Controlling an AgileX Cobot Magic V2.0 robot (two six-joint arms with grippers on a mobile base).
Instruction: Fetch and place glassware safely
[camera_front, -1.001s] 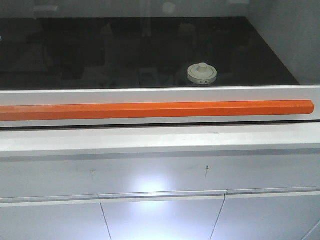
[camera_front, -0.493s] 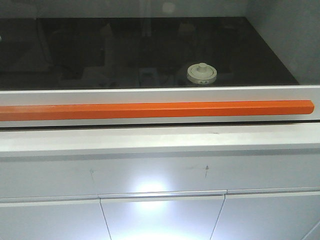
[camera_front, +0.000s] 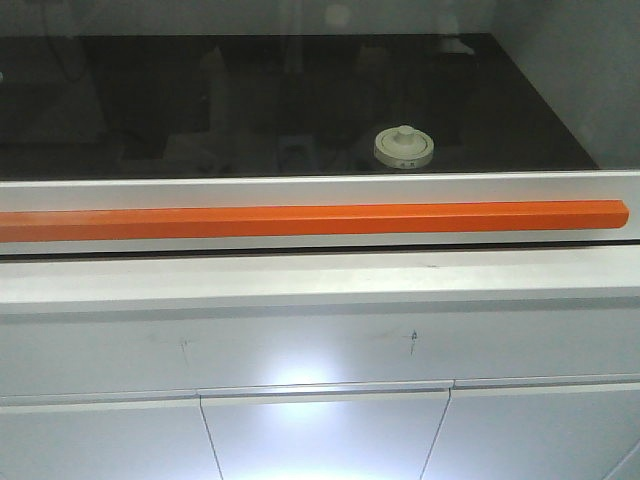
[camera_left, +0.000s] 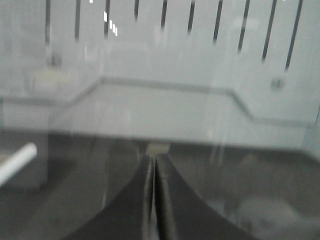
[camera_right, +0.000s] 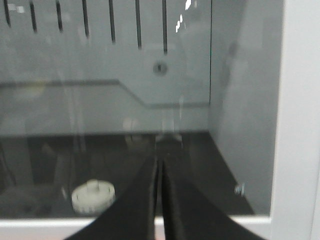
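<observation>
Right pincer (camera_right: 159, 159) closed, lidded jar (camera_right: 93, 196) apart

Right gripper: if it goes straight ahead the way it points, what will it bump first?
Probably the glass window: faint reflections suggest a pane stands before the right gripper. The lidded jar sits behind it, left of that line. Depth is unclear.

no legible text, tiny mark (camera_front: 405, 157) on jar lid (camera_front: 404, 145) unreadable
</observation>
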